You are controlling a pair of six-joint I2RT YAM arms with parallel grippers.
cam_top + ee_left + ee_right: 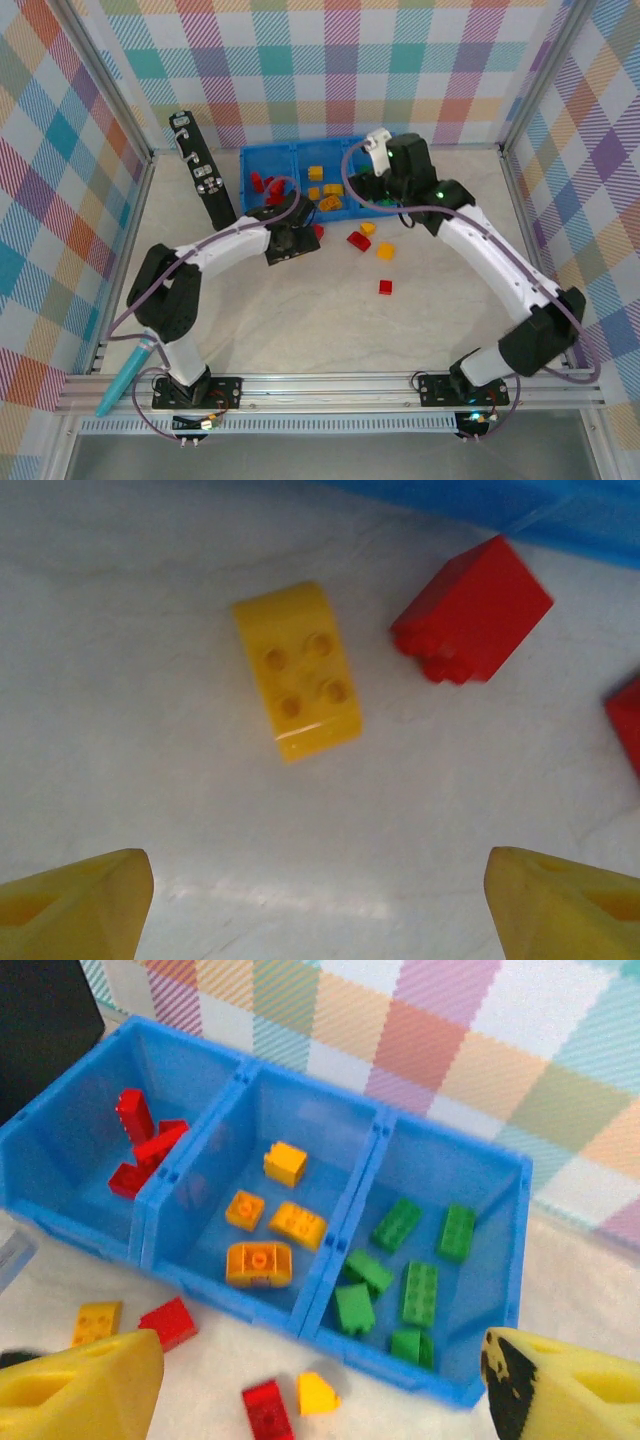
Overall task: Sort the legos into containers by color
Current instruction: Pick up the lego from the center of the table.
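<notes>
Stock as I read it from the remote station. Bin: blue, three compartments side by side, at the far side of the worktop, next to the black panel. From the right wrist, left compartment holds a few red legos, some piled on each other. Middle compartment holds four yellow-orange legos, lying apart from one another. Right compartment holds several green legos, scattered flat. Loose stock on the worktop, top view: a red pair and, a yellow one touching the first of these, an orange one between them, all but the second red one near the bin's front wall. Left fingers: spread wide and empty, above the worktop. Ahead of them lies a yellow lego with its studs up. A red lego lies on its side just beside it, close to the bin wall, and a second red piece is cut off at the frame edge. Right fingers: spread wide, gripping nothing, in front of the bin. A red brick and a yellow wedge lie on the worktop below them. Teal tool: at the near left corner, beside the left arm's base.
</notes>
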